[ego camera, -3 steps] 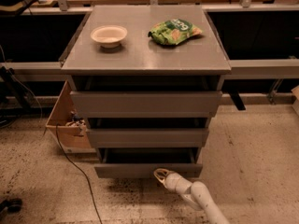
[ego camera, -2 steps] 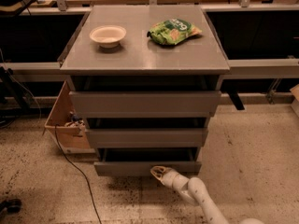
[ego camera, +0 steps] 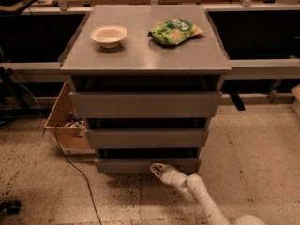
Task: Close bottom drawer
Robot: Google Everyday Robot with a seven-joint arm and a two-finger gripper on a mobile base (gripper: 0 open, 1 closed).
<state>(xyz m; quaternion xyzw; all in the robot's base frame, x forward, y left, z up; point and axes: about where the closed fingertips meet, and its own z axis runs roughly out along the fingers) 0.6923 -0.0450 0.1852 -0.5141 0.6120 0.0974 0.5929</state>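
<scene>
Gripper point(ego camera: 157, 168): shifted slightly left and up since the earlier frames, now at the lower edge of the bottom drawer point(ego camera: 122, 166) front, apparently touching it. Whether it is parted or closed you cannot tell.
Bottom drawer: lowest of three, dark gap showing above its front.
Status: your push looks under way; the drawer is still open, with a good way left to push.
Bench point(ego camera: 145, 55): carries a bowl point(ego camera: 108, 35) and a green bag point(ego camera: 174, 31).
</scene>
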